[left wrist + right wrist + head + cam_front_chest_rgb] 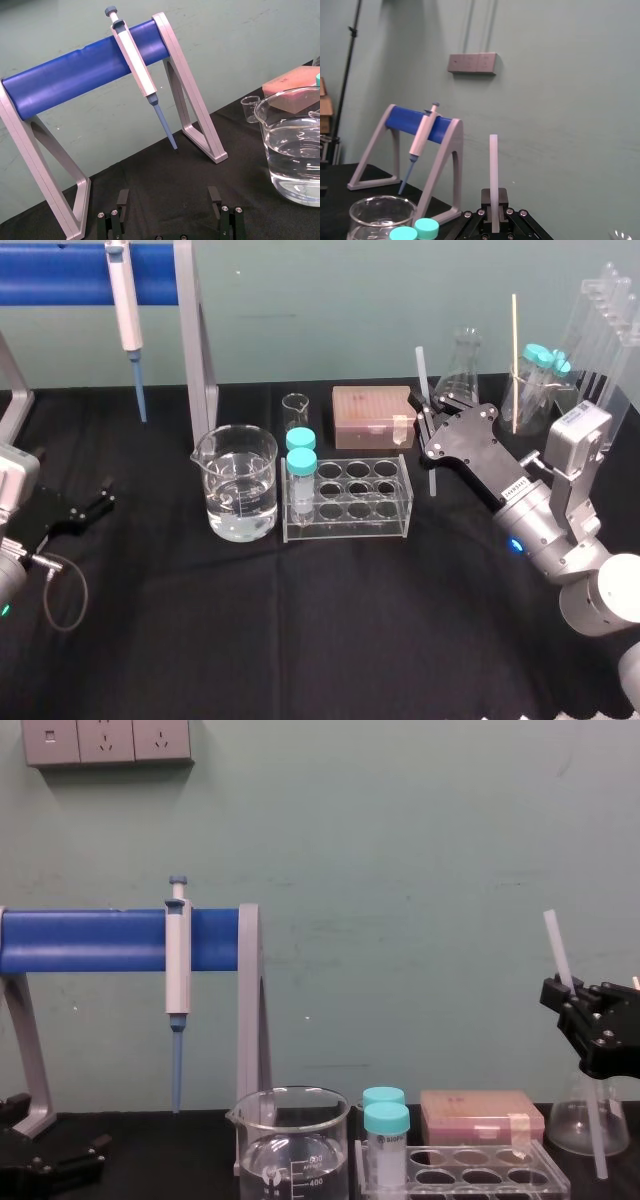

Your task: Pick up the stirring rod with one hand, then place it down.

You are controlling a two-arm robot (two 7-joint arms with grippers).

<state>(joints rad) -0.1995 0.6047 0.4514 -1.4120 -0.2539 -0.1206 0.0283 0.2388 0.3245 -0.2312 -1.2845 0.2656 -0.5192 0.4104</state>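
1. The stirring rod point(423, 375) was gripped above its middle between the closed fingers of the right gripper point(428, 428). It was held above the black table point(300, 640) on the robot's right side.
2. The rod's long axis stood nearly upright, leaning slightly in the chest view. Its lower end hung just beside the right end of the test tube rack point(345, 525), in front of the Erlenmeyer flask point(463, 360).
3. The left gripper point(170, 202) was seen well apart at the far left, its fingers spread and empty. The right arm was therefore judged the one to lower the rod.
4. The gap between the rod's lower tip and the table could not be made out. The gripped stretch of rod was hidden by the fingers.
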